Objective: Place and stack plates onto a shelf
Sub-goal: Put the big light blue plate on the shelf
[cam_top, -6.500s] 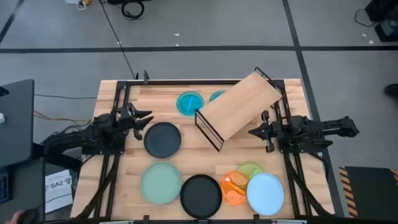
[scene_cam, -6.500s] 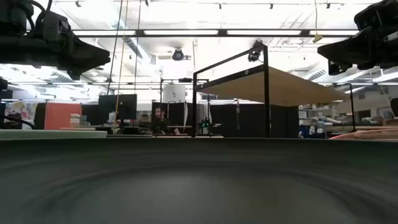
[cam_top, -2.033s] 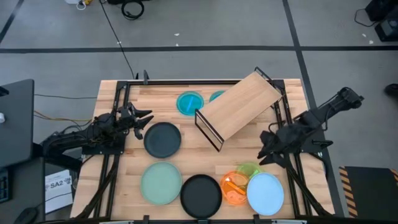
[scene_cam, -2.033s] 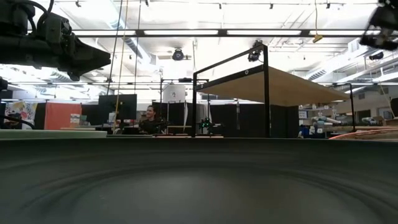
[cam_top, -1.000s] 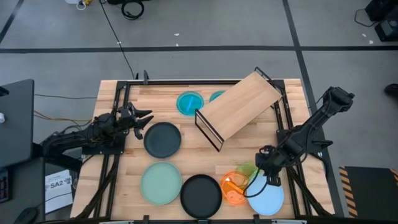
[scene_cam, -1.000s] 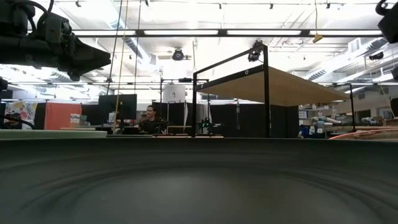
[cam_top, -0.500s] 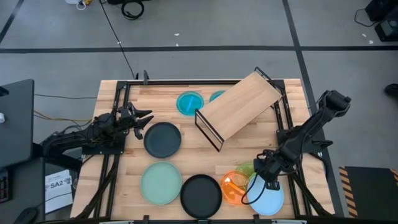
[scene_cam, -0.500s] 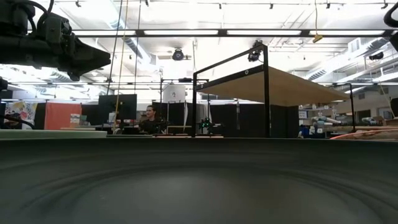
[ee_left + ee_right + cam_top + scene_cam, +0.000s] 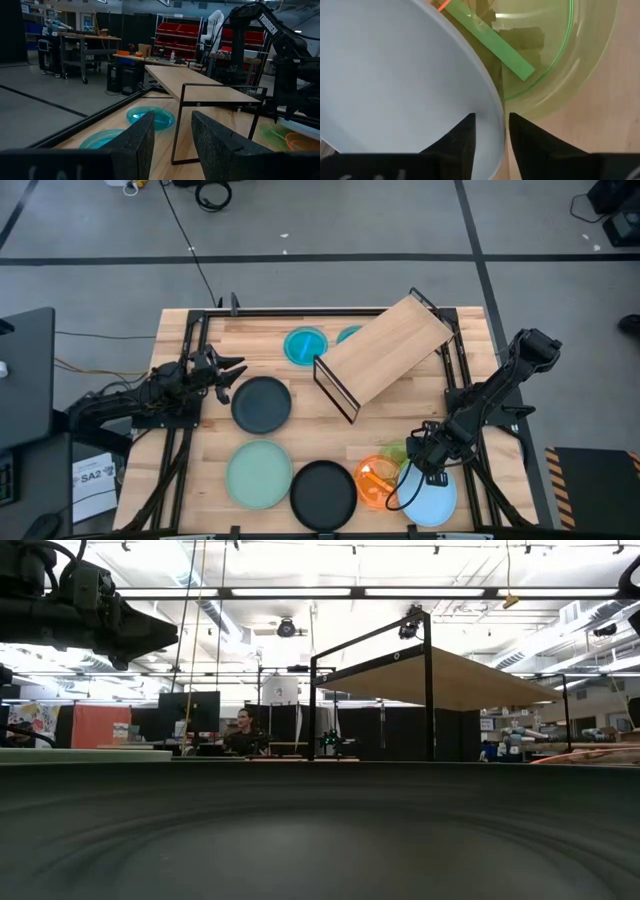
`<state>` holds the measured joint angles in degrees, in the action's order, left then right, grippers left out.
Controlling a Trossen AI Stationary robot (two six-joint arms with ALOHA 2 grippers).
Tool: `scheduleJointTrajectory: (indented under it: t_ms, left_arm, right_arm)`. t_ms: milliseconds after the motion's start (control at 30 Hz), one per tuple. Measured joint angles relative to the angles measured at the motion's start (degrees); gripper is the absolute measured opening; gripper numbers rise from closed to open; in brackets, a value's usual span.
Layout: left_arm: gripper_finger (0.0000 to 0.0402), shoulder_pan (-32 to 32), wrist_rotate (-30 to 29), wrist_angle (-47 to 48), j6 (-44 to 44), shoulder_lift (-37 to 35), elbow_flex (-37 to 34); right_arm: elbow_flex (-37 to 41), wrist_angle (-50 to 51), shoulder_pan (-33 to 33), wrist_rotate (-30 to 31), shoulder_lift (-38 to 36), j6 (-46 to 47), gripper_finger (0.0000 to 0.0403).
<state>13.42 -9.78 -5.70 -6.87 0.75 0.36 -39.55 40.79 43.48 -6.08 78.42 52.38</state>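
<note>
High view overhead, straight down; low view table-level; both share shelf (image 9: 385,358), wrist views close.

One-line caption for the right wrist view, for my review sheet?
Right gripper straddles the rim of the light blue plate, fingers not yet shut on it, the lime green plate just beyond on the wooden tabletop.

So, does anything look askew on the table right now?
Yes: the light wooden shelf sits skewed diagonally to the table edges, and the light blue plate overlaps the orange plate and lime green plate.
</note>
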Motion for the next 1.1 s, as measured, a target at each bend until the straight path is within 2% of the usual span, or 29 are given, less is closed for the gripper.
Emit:
scheduleJointTrajectory:
  t_ms: [500,800,900,1100]
  left_arm:
    - [0.0137,0.01,0.01,0.00,0.01,0.00,0.01]
    - [0.0137,-0.01,0.00,0.00,0.01,0.00,0.00]
    - [0.0137,0.01,0.02,0.00,0.01,-0.02,0.01]
    - [0.0137,-0.01,0.00,0.00,0.00,0.00,0.02]
  right_arm:
    - [0.00,-0.02,0.00,-0.61,-0.05,-0.04,0.0015]
    - [0.00,0.03,0.00,-1.27,-0.05,-0.03,0.0027]
    - [0.00,0.09,0.00,-1.50,-0.28,-0.02,0.0019]
    - [0.02,0.23,-0.01,-2.08,-3.95,-0.02,0.0014]
